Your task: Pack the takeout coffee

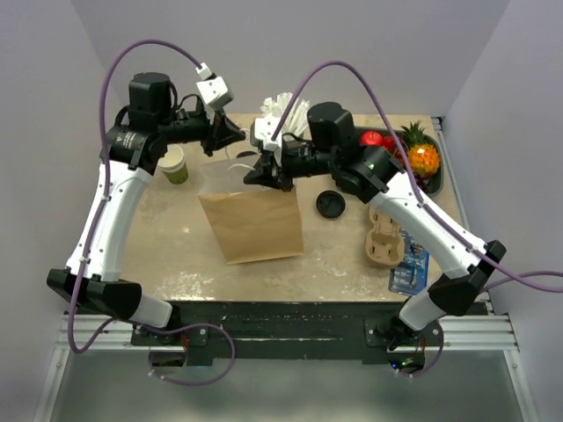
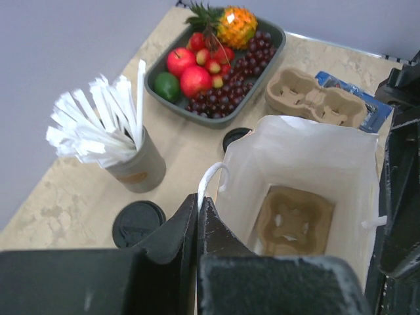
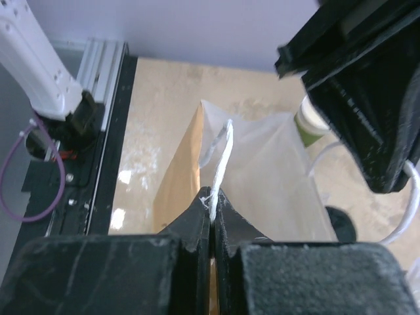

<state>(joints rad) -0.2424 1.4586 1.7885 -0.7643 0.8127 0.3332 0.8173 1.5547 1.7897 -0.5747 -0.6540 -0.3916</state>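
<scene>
Over the bag's mouth both pincers are clenched: the left pincer has its jaws pressed together at the rim of the bag, where a white cord handle runs in, though whether it nips cord or paper I cannot tell; the right pincer grips the other handle's cord between its tips. The bag stands open between them on the table, with a carrier flat at its bottom.

What could go wrong: both pincers are busy, so fetching the cup likely means one must let go; the freed side may then sag and close the mouth, or the bag may tip toward the pincer that holds on. The cord is thin and could slip from the right tips; pulling the two sides too far apart could tear a handle from the paper. The cup stands with no lid on – a black lid lies on the table right of the bag – so packed as it is, it may spill.

The cup is upright on the table outside the bag, to its left and near the left arm's wrist, behind and left of the left pincer's tips; from the right pincer it is well apart, the bag between them – the right wrist view shows it just past the left pincer's body
</scene>
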